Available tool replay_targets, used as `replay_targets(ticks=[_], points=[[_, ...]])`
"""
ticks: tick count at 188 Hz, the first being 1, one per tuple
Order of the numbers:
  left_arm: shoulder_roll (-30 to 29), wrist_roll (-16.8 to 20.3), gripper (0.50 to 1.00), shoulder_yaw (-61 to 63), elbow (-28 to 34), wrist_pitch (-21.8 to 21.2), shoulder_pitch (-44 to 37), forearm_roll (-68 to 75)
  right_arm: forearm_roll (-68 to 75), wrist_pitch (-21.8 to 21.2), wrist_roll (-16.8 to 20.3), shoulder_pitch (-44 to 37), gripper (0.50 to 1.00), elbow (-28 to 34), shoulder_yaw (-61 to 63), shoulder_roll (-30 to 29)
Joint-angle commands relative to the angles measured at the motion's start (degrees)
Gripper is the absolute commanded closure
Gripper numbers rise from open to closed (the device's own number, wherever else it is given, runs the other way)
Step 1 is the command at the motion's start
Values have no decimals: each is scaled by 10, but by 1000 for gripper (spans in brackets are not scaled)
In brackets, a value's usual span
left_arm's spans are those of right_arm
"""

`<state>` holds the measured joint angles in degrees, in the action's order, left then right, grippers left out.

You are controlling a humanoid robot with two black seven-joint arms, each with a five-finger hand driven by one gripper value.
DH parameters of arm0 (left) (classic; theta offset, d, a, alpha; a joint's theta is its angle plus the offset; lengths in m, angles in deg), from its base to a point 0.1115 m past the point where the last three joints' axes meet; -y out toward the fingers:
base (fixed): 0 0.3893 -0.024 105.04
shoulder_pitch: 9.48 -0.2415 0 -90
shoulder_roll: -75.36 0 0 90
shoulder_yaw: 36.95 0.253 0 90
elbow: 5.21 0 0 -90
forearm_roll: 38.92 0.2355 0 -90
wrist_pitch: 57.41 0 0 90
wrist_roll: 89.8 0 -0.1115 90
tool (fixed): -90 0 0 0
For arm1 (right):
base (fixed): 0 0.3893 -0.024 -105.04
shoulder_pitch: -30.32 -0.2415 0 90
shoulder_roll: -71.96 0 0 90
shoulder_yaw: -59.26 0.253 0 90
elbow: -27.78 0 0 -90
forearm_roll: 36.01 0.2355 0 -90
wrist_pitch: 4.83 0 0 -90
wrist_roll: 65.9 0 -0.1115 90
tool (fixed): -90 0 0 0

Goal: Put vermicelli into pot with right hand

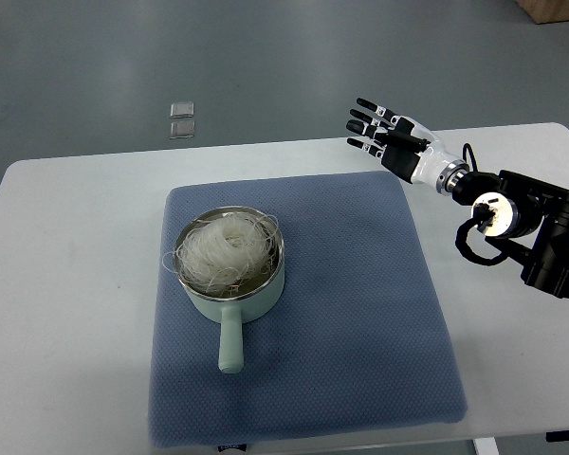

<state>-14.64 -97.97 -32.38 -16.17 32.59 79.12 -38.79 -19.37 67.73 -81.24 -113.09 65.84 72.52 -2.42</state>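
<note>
All vermicelli point(226, 248) sits in pot point(235, 284); right hand point(391, 140) spread, empty.

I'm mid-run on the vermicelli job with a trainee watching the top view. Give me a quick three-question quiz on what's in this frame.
1. True or false: the vermicelli is already inside the pot.
2. Multiple choice: the right hand is
A. gripping the pot handle
B. open and empty, above the far right corner of the blue mat
C. pressed flat on the noodles
3. Short answer: toward which edge of the picture does the pot's handle point?

Key
1. True; the noodle bundle fills the pot's mouth.
2. B; the fingers are spread and hold nothing, well clear of the pot.
3. The bottom edge, the robot's own side.
</note>
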Motion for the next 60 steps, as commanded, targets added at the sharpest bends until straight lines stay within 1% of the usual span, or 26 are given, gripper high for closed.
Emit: replay_targets(ticks=[1, 60], points=[[0, 0, 500, 0, 0, 0, 0, 0, -6, -1, 0, 11, 576, -2, 22, -1], [0, 0, 500, 0, 1, 0, 0, 1, -6, -8, 0, 31, 574, -3, 24, 2]])
